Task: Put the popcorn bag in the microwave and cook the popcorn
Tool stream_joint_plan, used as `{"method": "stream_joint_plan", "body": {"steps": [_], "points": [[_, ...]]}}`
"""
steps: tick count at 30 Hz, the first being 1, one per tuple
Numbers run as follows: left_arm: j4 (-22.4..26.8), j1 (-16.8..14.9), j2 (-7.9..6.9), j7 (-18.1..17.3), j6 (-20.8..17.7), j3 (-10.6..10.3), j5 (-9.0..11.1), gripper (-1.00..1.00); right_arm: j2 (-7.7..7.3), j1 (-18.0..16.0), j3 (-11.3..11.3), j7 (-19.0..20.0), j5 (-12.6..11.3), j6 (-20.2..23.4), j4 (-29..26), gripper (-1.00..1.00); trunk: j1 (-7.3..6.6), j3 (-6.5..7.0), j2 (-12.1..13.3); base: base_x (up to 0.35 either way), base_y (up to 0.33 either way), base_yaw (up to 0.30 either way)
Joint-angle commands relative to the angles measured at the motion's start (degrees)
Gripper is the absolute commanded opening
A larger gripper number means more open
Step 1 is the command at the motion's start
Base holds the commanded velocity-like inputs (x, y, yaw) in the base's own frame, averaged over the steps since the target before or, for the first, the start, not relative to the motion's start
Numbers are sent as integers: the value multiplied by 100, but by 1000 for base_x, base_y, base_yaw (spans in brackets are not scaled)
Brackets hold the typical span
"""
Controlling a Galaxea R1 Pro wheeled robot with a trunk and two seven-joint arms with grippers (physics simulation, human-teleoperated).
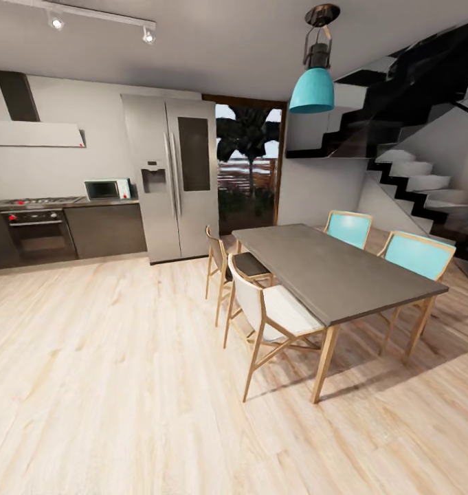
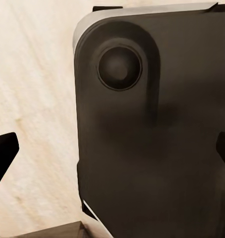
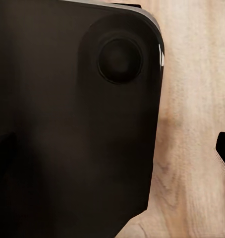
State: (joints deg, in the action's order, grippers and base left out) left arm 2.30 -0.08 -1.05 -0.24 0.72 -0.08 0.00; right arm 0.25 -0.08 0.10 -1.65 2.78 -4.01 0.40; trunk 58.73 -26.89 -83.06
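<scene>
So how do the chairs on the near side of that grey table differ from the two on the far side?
The near chairs have pale white and dark seats, while the far chairs have turquoise backs. The near pair is tucked close against the dining table with their backs toward the camera; the far pair faces it, largely hidden behind the tabletop. All four share light wooden frames and slanted legs, and stand on the same pale wood floor.
</scene>
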Motion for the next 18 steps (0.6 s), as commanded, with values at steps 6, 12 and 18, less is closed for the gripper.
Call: {"method": "stream_joint_plan", "body": {"steps": [6,12,18], "points": [[1,-1,0,-2,8,-1,0,100,1,-1,-1,-15,29,-27,4,100,0,-4,-2,0,0,300],[1,-1,0,-2,8,-1,0,100,1,-1,-1,-15,29,-30,4,100,0,-4,-2,0,0,300],[4,-1,0,-2,8,-1,0,100,1,-1,-1,-14,29,-34,4,100,0,-4,-2,0,0,300]]}}
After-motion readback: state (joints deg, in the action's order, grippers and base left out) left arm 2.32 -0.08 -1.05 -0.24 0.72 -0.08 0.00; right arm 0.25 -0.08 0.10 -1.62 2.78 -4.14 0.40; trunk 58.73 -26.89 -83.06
